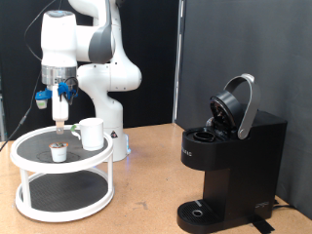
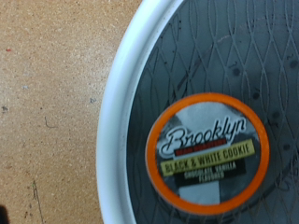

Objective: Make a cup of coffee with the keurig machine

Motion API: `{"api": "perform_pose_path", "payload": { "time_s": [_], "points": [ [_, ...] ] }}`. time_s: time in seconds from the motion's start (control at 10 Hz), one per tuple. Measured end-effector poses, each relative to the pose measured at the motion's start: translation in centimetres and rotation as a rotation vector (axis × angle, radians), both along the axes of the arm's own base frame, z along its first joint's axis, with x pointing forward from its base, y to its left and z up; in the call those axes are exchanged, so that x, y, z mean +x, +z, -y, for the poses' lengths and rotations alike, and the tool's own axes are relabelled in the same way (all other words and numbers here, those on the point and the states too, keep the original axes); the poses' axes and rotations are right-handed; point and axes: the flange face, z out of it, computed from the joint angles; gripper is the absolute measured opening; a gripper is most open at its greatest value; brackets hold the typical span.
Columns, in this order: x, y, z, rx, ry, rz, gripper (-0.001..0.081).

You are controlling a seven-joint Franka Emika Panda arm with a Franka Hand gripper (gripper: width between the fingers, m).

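Note:
The black keurig machine [image 1: 232, 161] stands on the wooden table at the exterior view's right, its rounded lid [image 1: 237, 103] hinged up. The white cup [image 1: 92, 133] sits on the top shelf of a white two-tier round stand [image 1: 29, 156] at the left. A small coffee pod [image 1: 59, 150] rests beside the cup on that shelf. My gripper [image 1: 60, 121] hangs straight above the pod, a short way off it, holding nothing. In the wrist view the pod [image 2: 207, 154] shows an orange rim and a "Brooklyn" label on the dark shelf; no fingers show there.
The stand's white rim [image 2: 121, 112] curves beside the bare wooden table [image 2: 47, 103]. The robot's white base [image 1: 109, 88] rises behind the stand. A dark curtain hangs behind the machine, whose round drip tray [image 1: 200, 210] sits low at its front.

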Motion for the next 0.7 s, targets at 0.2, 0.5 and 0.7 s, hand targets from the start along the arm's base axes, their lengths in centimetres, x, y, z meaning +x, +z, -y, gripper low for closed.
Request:
{"api": "perform_pose_path", "payload": {
  "time_s": [0.2, 0.5, 0.7],
  "points": [
    [-0.6, -1.1, 0.0, -0.012, 0.005, -0.002, 0.0734],
    [-1.0, -2.2, -0.1, -0.017, -0.007, 0.012, 0.0734],
    [-1.1, -3.1, -0.2, -0.028, -0.01, 0.034, 0.0734]
  ]
}}
